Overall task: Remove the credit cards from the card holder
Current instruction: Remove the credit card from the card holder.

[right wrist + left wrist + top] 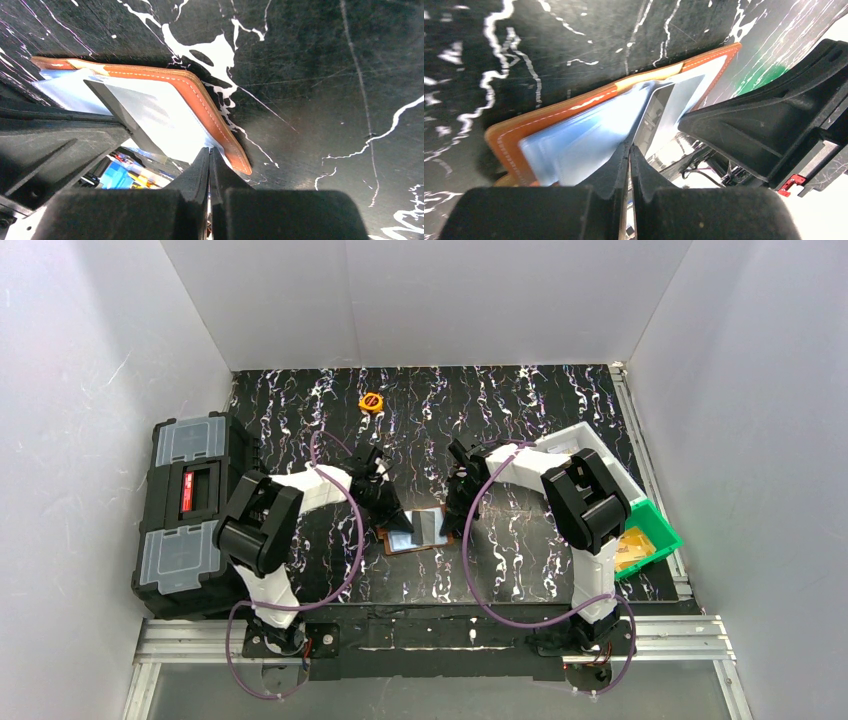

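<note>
black fingers [614, 170] of the left gripper [630, 150] fill the bottom of the left wrist view. they are pressed together with only a hairline slit between them, and their tips pinch the raised edge of a clear pocket page of the card holder [509, 137]. only the thin edge of the page is between the fingers. the right gripper [209, 152] is clenched the same way, its tips down at the stitched brown border of the other leaf.

the card holder lies opened flat on the table [520, 410], around the middle and somewhat toward the near edge, between the two grippers. its brown leather rim frames pale blue-grey clear pockets. a bluish sheet [574, 142] sits inside the leaf under the left gripper. whether that is one of the credit cards or only the pocket film, i cannot tell.

a big black toolbox [190, 505] with grey lids stands at the left edge of the table. a green bin [655, 530] holding tan pieces sits at the right edge, toward the near right corner, and a white tray [600, 455] lies just behind it. a small round orange object [371, 401] lies alone near the far edge, well apart from the card holder.
</note>
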Robot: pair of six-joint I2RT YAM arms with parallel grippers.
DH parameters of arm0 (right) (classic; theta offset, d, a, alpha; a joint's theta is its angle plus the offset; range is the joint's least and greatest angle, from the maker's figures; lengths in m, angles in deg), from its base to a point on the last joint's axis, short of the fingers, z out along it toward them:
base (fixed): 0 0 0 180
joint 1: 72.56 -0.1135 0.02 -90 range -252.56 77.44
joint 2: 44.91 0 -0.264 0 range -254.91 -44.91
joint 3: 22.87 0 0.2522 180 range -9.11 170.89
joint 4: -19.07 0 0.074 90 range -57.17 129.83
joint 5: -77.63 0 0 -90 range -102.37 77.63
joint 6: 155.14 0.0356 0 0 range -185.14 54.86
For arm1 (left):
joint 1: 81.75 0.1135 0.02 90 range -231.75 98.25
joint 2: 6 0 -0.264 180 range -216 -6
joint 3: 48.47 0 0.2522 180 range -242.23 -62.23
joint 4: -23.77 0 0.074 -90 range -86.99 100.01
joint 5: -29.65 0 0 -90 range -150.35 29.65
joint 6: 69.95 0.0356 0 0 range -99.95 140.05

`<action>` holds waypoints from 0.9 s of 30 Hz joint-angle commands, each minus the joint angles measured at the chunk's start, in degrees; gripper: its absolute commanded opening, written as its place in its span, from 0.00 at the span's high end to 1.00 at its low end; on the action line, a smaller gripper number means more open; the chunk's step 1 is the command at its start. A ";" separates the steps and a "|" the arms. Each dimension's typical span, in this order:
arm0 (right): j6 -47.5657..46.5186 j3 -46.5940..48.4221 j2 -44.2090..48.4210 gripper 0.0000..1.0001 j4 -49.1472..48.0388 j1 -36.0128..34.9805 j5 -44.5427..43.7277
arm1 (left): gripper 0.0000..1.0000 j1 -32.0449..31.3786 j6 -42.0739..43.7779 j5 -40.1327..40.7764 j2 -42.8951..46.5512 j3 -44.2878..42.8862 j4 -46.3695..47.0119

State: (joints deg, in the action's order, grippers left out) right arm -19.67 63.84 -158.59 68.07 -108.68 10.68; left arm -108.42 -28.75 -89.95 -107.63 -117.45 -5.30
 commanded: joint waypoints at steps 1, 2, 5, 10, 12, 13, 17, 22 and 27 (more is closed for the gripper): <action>-0.65 -2.62 -3.06 0.98 -1.90 0.00 -7.27 | 1.00 2.21 2.40 1.26 4.09 1.34 -2.94; -0.59 -2.68 -3.03 0.98 -1.91 0.02 -7.26 | 1.00 2.32 2.59 1.27 4.26 1.47 -3.04; -0.48 -2.72 -3.14 0.98 -1.99 0.08 -7.38 | 1.00 2.73 2.95 1.22 4.72 1.86 -3.13; -0.48 -2.79 -2.97 0.98 -2.02 0.15 -7.58 | 1.00 3.53 3.38 1.66 5.45 2.50 -3.72; -0.65 -2.74 -2.82 0.98 -2.05 0.17 -7.58 | 1.00 3.77 3.70 2.06 5.79 2.87 -4.20; -0.79 -2.73 -2.68 0.98 -2.13 0.17 -7.51 | 1.00 3.81 3.85 2.16 5.96 2.99 -4.40; -1.39 -2.45 -1.30 0.95 -2.63 0.17 -7.40 | 1.00 3.85 4.77 2.63 5.91 3.11 -6.00; -2.15 -0.85 -0.44 0.92 -1.94 0.22 -7.93 | 1.00 4.00 5.62 3.93 6.57 3.34 -7.50; -2.60 -0.34 0.75 0.86 -2.49 0.21 -7.40 | 1.00 4.09 5.98 3.77 6.50 3.45 -8.04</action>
State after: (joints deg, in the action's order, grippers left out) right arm -20.08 63.42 -158.14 67.35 -108.38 10.72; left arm -104.77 -24.24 -87.63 -103.60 -115.13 -10.09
